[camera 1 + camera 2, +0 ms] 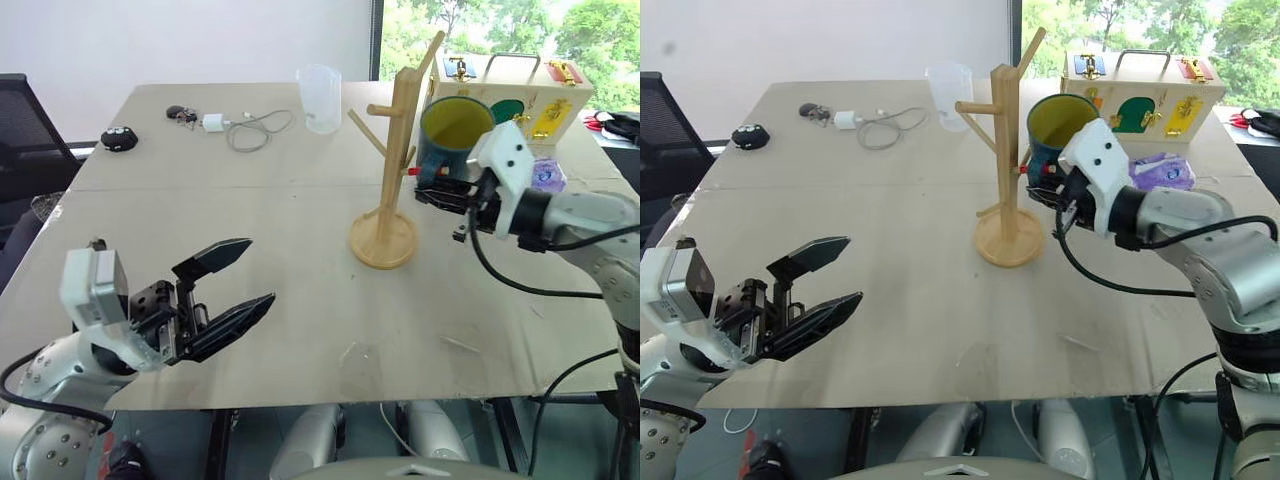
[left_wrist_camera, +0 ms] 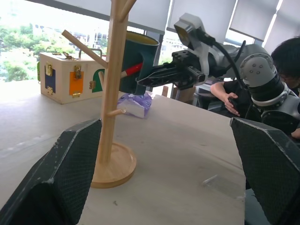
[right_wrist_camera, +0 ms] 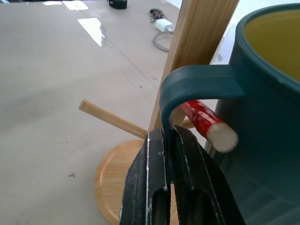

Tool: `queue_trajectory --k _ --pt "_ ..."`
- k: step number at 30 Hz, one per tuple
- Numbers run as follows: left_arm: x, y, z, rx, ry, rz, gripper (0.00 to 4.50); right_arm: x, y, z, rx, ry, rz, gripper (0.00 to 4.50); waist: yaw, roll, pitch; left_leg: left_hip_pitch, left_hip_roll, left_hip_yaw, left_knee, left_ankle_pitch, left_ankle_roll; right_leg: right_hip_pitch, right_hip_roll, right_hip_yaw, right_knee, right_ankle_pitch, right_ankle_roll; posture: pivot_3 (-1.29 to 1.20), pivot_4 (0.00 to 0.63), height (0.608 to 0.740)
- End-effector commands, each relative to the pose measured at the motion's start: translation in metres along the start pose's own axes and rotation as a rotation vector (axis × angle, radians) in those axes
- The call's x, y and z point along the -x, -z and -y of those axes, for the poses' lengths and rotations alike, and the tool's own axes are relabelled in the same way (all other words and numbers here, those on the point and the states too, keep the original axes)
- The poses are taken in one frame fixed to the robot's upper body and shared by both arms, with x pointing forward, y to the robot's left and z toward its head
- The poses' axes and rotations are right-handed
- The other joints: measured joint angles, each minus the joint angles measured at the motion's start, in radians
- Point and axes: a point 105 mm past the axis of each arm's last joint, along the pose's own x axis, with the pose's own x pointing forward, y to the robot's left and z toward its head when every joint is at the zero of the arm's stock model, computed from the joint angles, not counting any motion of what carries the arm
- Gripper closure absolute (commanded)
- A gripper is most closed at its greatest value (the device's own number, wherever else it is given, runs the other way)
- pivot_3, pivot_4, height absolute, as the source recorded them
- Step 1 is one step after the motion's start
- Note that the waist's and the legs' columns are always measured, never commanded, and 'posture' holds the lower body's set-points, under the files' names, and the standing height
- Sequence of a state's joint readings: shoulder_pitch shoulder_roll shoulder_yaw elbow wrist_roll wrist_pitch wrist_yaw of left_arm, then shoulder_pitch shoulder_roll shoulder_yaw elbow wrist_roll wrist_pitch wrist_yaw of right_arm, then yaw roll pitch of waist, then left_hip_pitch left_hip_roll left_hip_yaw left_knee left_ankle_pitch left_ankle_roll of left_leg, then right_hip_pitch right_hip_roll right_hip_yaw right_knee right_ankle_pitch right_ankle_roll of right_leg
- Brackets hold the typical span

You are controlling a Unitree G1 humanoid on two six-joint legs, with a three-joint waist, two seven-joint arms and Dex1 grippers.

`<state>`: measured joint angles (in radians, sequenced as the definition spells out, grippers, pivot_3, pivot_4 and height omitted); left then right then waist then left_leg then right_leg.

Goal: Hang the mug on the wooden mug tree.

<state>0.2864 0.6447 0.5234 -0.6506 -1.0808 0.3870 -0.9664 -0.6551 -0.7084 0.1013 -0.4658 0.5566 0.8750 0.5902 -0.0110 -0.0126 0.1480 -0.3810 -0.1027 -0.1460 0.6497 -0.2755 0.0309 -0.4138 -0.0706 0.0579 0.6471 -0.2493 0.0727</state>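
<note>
The dark teal mug [image 1: 452, 135] with a yellow inside hangs in the air just right of the wooden mug tree [image 1: 398, 150], its mouth tilted toward me. My right gripper [image 3: 166, 136] is shut on the lower part of the mug's loop handle [image 3: 187, 79]. A red-tipped peg [image 3: 206, 121] of the tree shows inside the handle's arc, close to the mug wall; whether it passes through the loop I cannot tell. The tree stands upright on its round base [image 1: 384, 240]. My left gripper [image 1: 258, 272] hovers open and holding nothing over the near left of the table, well away from the tree.
A wooden box with coloured doors [image 1: 520, 95] stands behind the mug, with a purple packet [image 1: 548, 175] beside it. A clear measuring cup [image 1: 320, 98], a charger with its cable [image 1: 250, 128] and a small black object [image 1: 119, 138] lie at the back. A person [image 2: 286, 56] sits beyond the right arm.
</note>
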Motion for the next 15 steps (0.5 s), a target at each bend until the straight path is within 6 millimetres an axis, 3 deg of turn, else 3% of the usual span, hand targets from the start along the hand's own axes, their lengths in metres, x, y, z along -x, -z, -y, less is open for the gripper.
queue_trajectory --k 1,5,10,15 --pt "-0.001 -0.008 0.003 -0.05 -0.014 0.01 0.0 -0.004 -0.009 -0.001 0.074 -0.011 0.025 3.6 0.001 0.0 0.0 0.0 0.0 0.0 0.0 0.0 0.0 0.0 0.0 0.0 0.0 0.0 0.0 0.0 0.15 0.74" --pt "-0.002 -0.007 0.003 -0.052 -0.033 0.002 0.0 0.006 -0.007 -0.007 0.066 -0.036 0.029 1.72 0.003 0.0 0.0 -0.001 0.0 -0.001 0.0 0.0 0.0 0.0 0.0 -0.001 -0.001 0.0 0.0 0.0 0.15 0.74" --pt "-0.005 -0.003 -0.004 -0.04 -0.103 -0.039 0.0 0.05 -0.013 -0.019 0.038 -0.121 0.072 1.72 0.015 0.0 0.0 -0.001 0.0 -0.001 0.0 0.0 0.0 0.0 0.0 -0.002 -0.002 0.0 0.0 0.0 0.15 0.74" --pt "0.002 0.027 -0.011 -0.02 -0.193 -0.211 0.0 0.094 -0.005 -0.019 -0.067 -0.108 0.09 1.72 0.022 0.0 0.0 0.0 0.0 -0.001 0.0 0.0 0.0 0.001 0.0 -0.001 -0.002 0.0 0.0 0.0 0.15 0.74"
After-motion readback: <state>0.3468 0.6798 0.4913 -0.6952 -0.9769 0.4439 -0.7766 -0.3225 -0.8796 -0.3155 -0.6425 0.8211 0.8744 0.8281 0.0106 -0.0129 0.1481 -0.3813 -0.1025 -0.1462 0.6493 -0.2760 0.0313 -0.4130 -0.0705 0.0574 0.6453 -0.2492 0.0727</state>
